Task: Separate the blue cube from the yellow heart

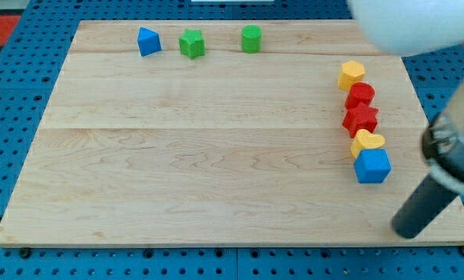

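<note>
The blue cube (372, 166) sits at the view's right, touching the yellow heart (367, 141) just above it. My tip (409, 231) is on the board below and to the right of the blue cube, apart from it. The rod rises toward the view's upper right.
Above the heart a red star (361, 118), a red block (361, 95) and a yellow block (351, 74) form a column. Along the view's top stand a blue block (148, 41), a green star (191, 43) and a green block (251, 38). The board's right edge (441, 148) is close by.
</note>
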